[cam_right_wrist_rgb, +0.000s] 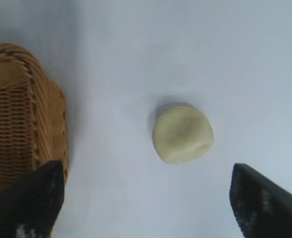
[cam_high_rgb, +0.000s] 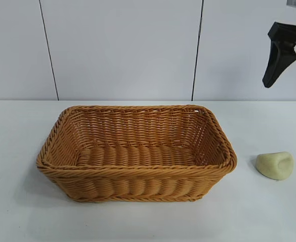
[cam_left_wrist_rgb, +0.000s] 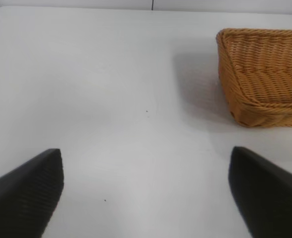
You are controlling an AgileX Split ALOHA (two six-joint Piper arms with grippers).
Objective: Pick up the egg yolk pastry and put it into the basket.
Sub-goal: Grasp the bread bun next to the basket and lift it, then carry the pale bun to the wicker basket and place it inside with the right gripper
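Standing on the white table (cam_high_rgb: 17,212), a little left of its middle, is the large rectangular woven wicker basket (cam_high_rgb: 136,187), orange-brown, with sloping sides, rounded corners and a braided rim. Its long side faces the outside camera, and nothing lies on its ribbed floor.

Over on the left, the left gripper (cam_left_wrist_rgb: 146,193) shows only through its own wrist camera. Its two dark, textured fingers (cam_left_wrist_rgb: 27,193) are spread wide apart with bare tabletop between them, and they grasp nothing. One end of the basket sits farther off in that view, well apart from the fingers.

To the right of the basket, near it but not touching, the small pale yellow-cream rounded egg yolk pastry (cam_high_rgb: 275,165) rests on the table. It is smooth and matte, with a shallow dent on one face, and it casts a soft shadow toward the basket.

Farther right and high up, near the top corner of the outside view, the right gripper (cam_right_wrist_rgb: 147,198) hangs above the table in front of the pale panelled wall (cam_high_rgb: 123,50); only one black finger (cam_high_rgb: 279,63), pointing downward, can be seen there. Its wrist camera looks down on the pastry, which lies in the gap between the two black fingers, both clear of it. Those fingers are spread wide and carry nothing. One of them overlaps the basket's corner in that view.
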